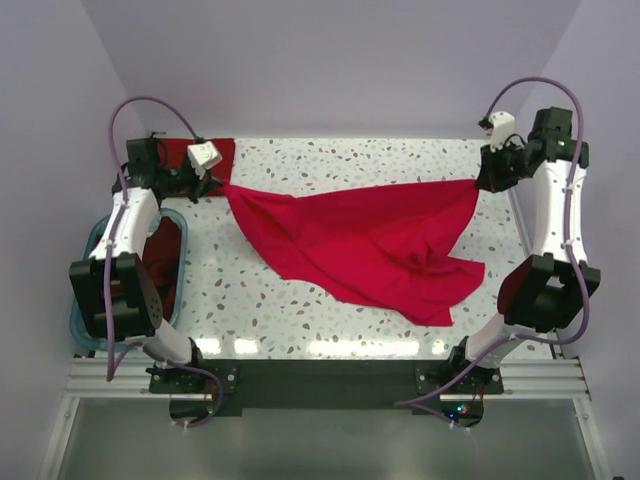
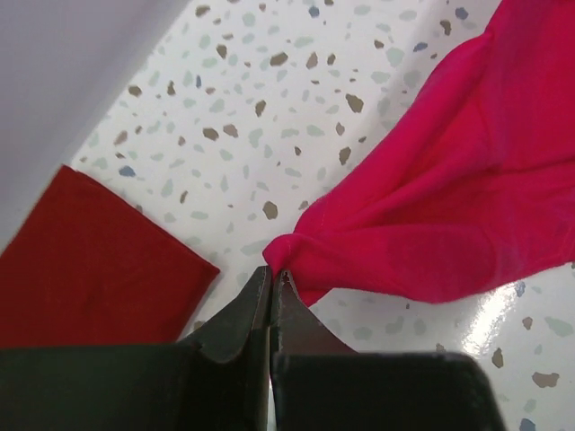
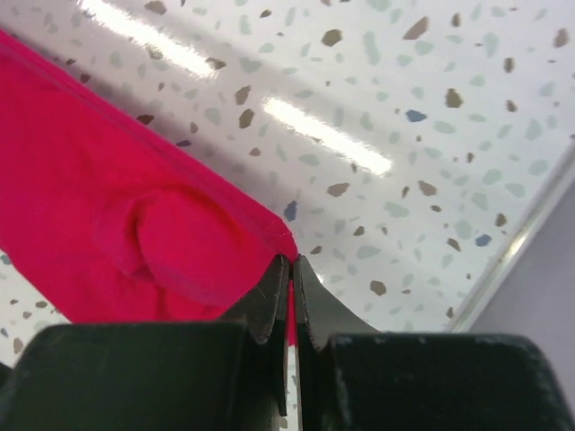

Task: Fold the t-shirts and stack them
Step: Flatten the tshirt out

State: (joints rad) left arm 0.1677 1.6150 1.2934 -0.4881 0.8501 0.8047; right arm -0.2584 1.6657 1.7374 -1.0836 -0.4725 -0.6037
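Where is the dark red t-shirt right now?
Top view: the dark red t-shirt lies flat at the far-left corner of the table, just behind the left claw, which pinches a corner of the crimson t-shirt spread across the middle.

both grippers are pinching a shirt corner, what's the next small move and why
Probably raise both corners slightly and draw them apart. The left gripper and right gripper are each shut on a corner of the crimson shirt, whose near part lies rumpled on the table; tension should flatten it.
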